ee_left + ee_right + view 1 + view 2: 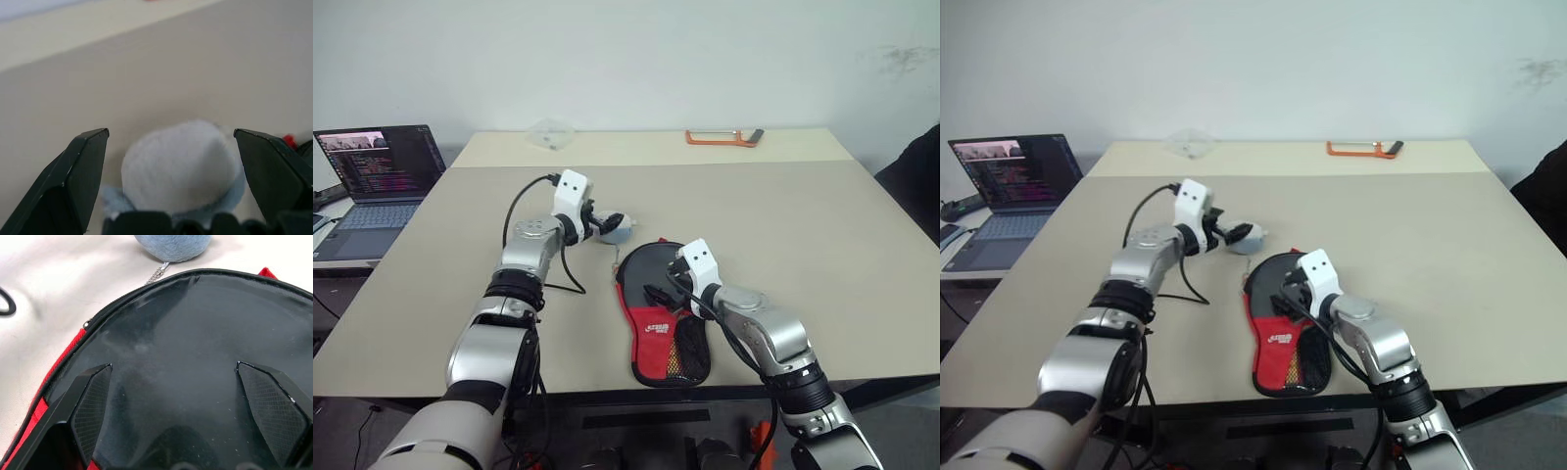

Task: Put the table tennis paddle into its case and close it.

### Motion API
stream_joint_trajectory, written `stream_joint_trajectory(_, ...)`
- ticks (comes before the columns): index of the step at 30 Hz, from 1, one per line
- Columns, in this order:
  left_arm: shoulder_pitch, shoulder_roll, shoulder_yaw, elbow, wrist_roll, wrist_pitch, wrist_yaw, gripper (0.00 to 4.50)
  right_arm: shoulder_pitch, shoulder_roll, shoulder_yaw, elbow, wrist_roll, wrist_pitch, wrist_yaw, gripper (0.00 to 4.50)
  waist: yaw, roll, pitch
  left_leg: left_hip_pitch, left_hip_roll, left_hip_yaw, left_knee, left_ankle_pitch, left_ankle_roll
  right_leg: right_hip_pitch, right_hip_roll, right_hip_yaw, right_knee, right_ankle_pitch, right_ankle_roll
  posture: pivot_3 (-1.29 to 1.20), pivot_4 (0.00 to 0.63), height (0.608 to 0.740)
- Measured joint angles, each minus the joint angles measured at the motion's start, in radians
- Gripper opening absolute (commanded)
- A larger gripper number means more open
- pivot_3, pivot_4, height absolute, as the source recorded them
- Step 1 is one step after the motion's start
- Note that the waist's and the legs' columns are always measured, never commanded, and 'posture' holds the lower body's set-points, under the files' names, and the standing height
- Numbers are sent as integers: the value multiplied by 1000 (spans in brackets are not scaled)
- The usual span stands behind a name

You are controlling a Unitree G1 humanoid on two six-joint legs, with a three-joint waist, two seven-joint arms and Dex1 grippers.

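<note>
The case [656,313] is lying on the surface [822,235] with the paddle [195,357] inside, its round head pointing away and its long axis running back toward the robot. Right gripper [661,291], jaws spread, is hovering directly over the head. Left gripper [603,223], spread, is flanking a grey fluffy pom-pom [178,166] just beyond the case's far end.

You see two silver metal arms with black ribbed bands at the joints, each ending in a white boxy wrist housing with small dark dots, black cables looping beside them, and the left gripper [607,226] and right gripper [658,294] with black wedge-shaped fingers [80,176].
</note>
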Motion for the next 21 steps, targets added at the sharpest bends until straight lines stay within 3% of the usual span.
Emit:
stream_joint_trajectory(12, -58, -31, -4, 194, 77, -65, 2, 4468, 8, -18, 12, -102, 3, -49, 58, 4500, -3, 0, 0, -6, 0, 0, 1, 1, -2, -5, 0, 0, 3, 0, 0, 0, 150, 740)
stream_joint_trajectory(15, -57, -31, -11, 195, 98, -71, 3, 3901, -7, -21, 18, -74, -25, -96, 50, 4500, -5, 0, 0, -5, 0, 0, 2, 1, -2, -5, 0, 0, 4, 0, 0, 0, 150, 740)
stream_joint_trajectory(18, -56, -32, -14, 195, 106, -72, 3, 2776, -21, -16, 19, -20, -53, -121, 37, 4500, -7, -1, 0, -5, 0, 0, 2, 2, -3, -5, 0, 0, 4, 0, 0, 0, 150, 740)
stream_joint_trajectory(21, -56, -32, -10, 195, 110, -72, 10, 1940, -20, -1, 21, 36, -64, -122, 35, 4500, -11, -1, -1, -5, 0, 0, 2, 2, -3, -5, 0, 0, 5, 0, 0, 0, 150, 740)
